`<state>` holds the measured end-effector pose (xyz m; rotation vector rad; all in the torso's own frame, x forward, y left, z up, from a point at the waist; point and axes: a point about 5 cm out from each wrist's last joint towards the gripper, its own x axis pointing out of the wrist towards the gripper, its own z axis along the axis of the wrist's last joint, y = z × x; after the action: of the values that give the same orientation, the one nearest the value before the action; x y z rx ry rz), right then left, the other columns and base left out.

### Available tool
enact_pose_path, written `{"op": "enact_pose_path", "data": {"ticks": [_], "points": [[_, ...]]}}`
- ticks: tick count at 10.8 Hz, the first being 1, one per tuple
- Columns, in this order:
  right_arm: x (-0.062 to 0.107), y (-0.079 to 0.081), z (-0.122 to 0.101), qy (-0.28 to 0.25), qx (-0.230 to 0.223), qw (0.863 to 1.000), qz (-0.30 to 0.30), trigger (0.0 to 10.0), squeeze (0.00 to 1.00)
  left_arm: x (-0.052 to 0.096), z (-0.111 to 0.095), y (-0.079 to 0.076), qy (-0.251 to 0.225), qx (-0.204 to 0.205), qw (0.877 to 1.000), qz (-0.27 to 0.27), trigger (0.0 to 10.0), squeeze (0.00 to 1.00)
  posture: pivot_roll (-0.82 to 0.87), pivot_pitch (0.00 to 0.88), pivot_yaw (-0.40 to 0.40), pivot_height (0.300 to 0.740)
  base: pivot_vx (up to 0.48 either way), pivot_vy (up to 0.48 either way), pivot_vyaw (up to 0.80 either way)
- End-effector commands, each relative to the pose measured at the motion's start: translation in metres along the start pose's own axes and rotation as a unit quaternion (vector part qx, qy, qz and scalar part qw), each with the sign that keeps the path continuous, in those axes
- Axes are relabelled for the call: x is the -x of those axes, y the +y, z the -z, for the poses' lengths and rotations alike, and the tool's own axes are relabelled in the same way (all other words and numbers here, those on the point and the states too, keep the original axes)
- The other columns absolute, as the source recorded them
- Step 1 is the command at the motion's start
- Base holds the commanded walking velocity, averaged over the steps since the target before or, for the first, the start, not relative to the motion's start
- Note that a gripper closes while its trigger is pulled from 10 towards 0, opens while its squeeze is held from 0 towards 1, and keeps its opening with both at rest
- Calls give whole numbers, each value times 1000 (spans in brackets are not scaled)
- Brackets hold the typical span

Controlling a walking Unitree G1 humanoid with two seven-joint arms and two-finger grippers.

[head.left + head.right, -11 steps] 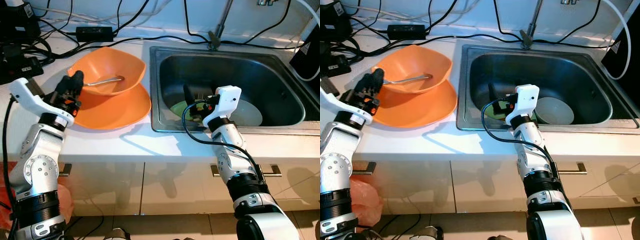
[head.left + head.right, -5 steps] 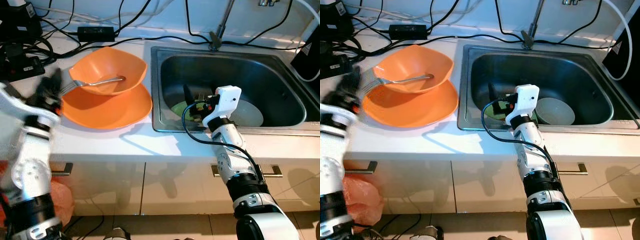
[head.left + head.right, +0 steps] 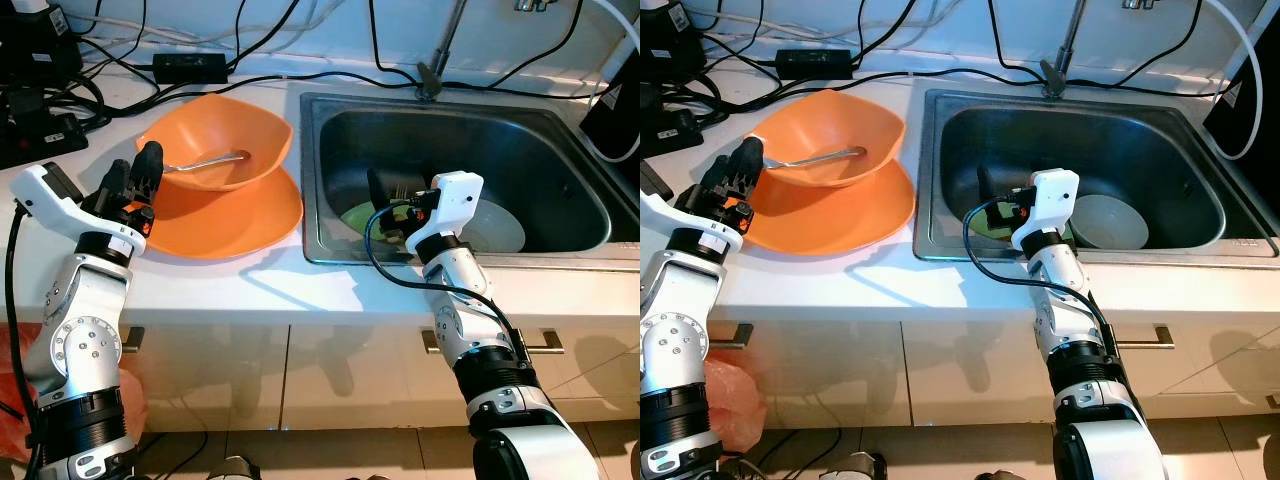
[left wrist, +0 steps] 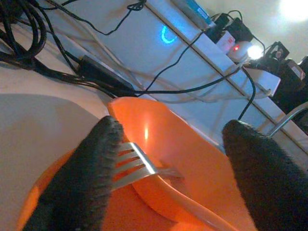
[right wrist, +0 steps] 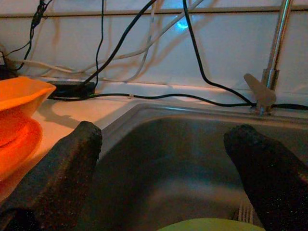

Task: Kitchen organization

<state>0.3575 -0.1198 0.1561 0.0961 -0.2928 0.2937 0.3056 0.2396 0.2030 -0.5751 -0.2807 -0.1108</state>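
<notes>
Two grippers, fingers spread wide and empty: left gripper nears the fork in the orange bowl; right gripper over the sink; sorting seemingly barely begun.

Left gripper jaws apart; right gripper likewise.

We observed the right end effector with its two black fingers spread wide apart above the steel sink. A green plate rim lay low between them. An orange bowl stood on an orange plate on the tabletop. The faucet and black cables ran along the white wall behind.
</notes>
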Motion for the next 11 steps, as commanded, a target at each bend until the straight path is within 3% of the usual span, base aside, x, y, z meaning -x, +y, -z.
{"op": "enact_pose_path", "data": {"ticks": [1, 4, 5, 6, 7, 11], "points": [[1, -2, 0, 2, 4, 1000, 1, 10000, 0, -1, 1, 1, 2, 5, 1000, -9, 10000, 1000, 90, 89, -74, 740, 0, 0, 0], [0, -2, 0, 2, 4, 1000, 0, 10000, 0, -1, -9, 5, -26, 11, 999, -29, 10000, 1000, 94, 86, -74, 740, 0, 0, 0], [0, -2, 0, 2, 4, 1000, 0, 10000, 0, 0, -10, 8, -20, -3, 999, -41, 10000, 0, 93, 85, -73, 740, 0, 0, 0], [0, -2, 0, 2, 4, 1000, 0, 10000, 0, 0, -9, 18, 20, -91, 993, -68, 10000, 0, 92, 82, -72, 740, 0, 0, 0], [0, -2, 0, 1, 4, 1000, 0, 10000, 0, 0, -9, 20, 35, -113, 991, -66, 10000, 0, 92, 81, -70, 740, 0, 0, 0], [0, -1, -1, 1, 4, 1000, -3, 10000, 0, 5, -2, 18, 67, -85, 993, -47, 10000, 0, 95, 78, -75, 740, 0, 0, 0]]}}
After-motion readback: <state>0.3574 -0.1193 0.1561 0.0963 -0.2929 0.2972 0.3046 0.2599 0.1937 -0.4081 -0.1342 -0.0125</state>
